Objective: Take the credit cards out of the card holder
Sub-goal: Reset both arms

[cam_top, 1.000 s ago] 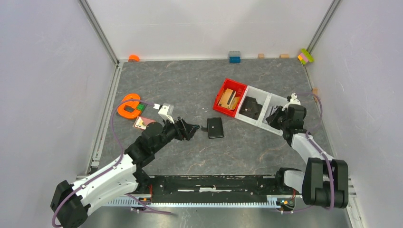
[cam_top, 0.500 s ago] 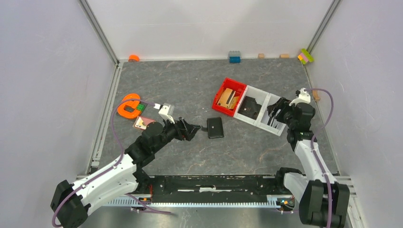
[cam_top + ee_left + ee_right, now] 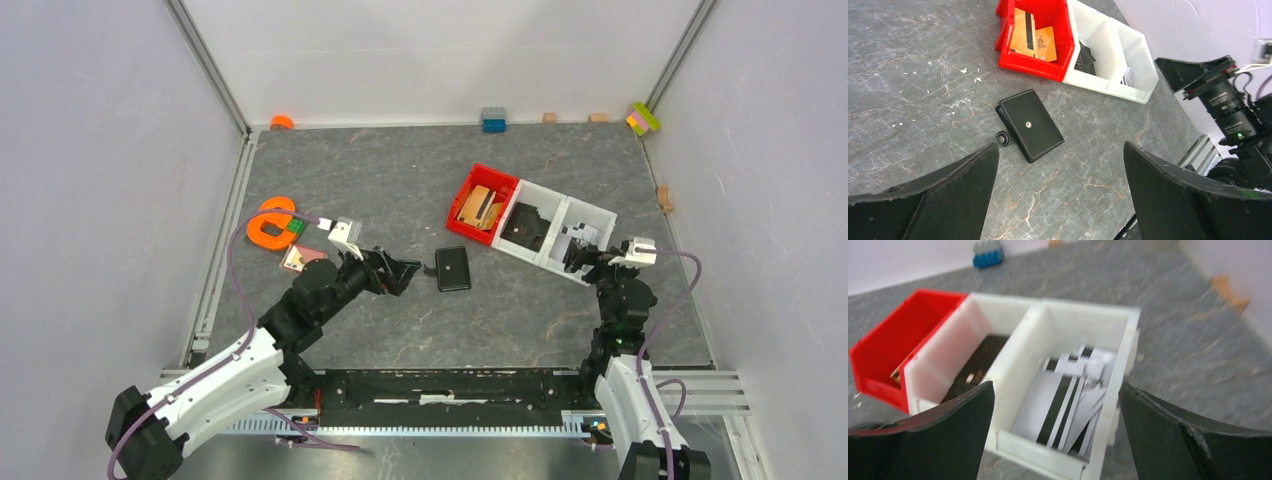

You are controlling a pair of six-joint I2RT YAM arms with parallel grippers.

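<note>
With both hands wide open and empty, the small black folding leather-like card holder [image 3: 1030, 125], lying folded just ahead of the left hand [image 3: 410, 270], should be pinned flat by it while the right hand [image 3: 1055, 385], now over the near edge of the white plastic bin [image 3: 1088, 310], is brought across.

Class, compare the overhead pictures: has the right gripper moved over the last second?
Yes. The right gripper has risen and turned at the white bin.
</note>
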